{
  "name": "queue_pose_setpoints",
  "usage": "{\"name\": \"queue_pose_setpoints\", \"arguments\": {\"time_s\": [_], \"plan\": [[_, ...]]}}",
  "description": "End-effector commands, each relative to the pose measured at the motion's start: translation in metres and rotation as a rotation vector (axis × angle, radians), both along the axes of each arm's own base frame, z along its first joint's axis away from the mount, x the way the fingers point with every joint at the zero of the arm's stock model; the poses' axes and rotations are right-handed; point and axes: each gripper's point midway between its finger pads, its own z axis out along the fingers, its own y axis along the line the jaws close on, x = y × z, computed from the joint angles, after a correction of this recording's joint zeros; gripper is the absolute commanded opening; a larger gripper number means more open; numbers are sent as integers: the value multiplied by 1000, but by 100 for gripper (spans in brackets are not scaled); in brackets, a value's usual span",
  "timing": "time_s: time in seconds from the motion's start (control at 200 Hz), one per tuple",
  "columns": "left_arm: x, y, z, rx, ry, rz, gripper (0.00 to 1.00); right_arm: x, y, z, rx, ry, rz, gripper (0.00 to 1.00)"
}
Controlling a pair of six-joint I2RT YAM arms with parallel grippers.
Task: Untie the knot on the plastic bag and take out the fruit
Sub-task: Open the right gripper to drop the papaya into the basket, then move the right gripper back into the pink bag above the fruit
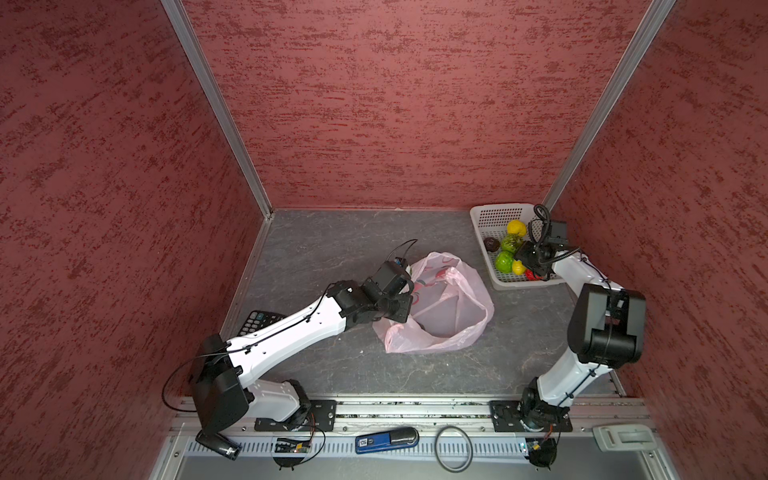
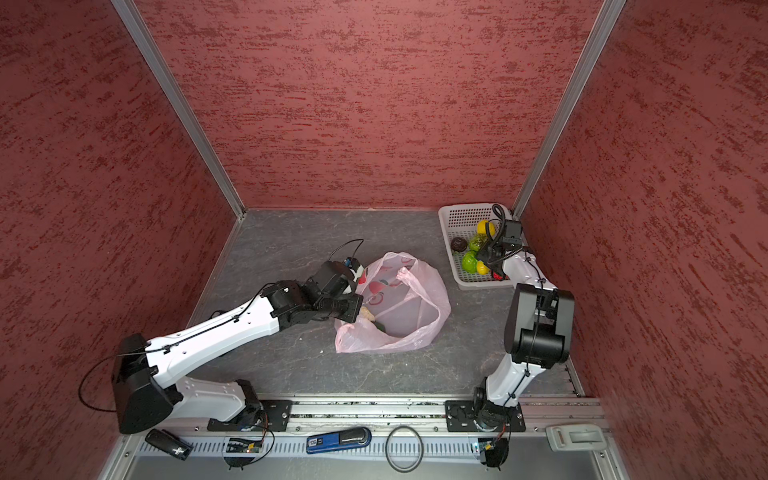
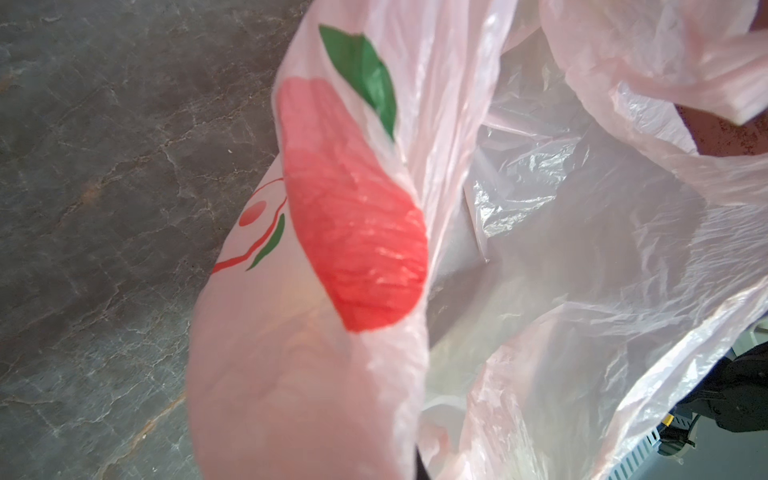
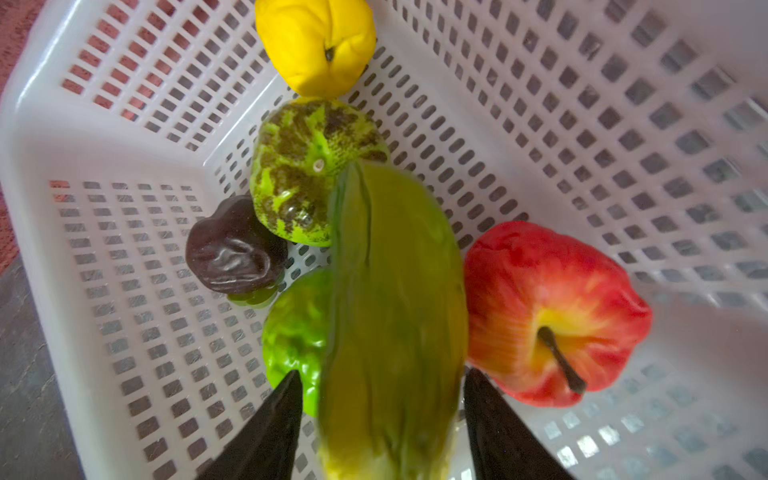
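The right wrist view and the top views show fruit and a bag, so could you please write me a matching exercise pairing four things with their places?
Things:
1. elongated yellow-green fruit
2. red apple
3. round yellow fruit
4. plastic bag

Places:
A. on the table, mouth open
B. between the fingers of the right gripper
C. in the basket, nearest its front wall
D. in the basket, rearmost of the fruit

Pairs: 1-B, 2-C, 3-D, 4-A

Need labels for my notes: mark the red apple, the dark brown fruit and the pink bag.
red apple (image 4: 515, 270): right wrist view, its red skin.
dark brown fruit (image 4: 235, 249): right wrist view, its wrinkled middle.
pink bag (image 1: 467, 297): in a top view, its right-hand wall.
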Motion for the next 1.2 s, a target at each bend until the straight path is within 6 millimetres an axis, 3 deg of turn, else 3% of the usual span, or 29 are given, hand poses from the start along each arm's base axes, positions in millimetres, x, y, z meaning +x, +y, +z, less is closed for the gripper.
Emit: {"name": "queue_pose_setpoints", "arguments": {"time_s": [0.0,0.165,0.296,0.461,0.551,0.877,1.042,1.192], "plan": [[-6,3,2,-15,7,5,0,9,-13,28,-69,-56,-16,70],[-8,2,1,-17,7,11,0,4,-4,48,-46,-86,18,73],[-10,4,0,-21,2,22,0,-6,21,71,14,-120,94,73],[-11,5,2,-25,-8,30,0,-32,77,109,81,-154,256,73],[-9,5,2,-25,-13,31,0,-56,113,145,102,-203,353,73],[-5,-2,4,-26,-22,20,0,-133,225,230,242,-307,592,72],[-3,-4,5,-26,-29,18,0,-171,268,245,318,-301,706,72],[-2,-5,6,-35,-30,25,0,-203,295,252,368,-283,781,72]]}}
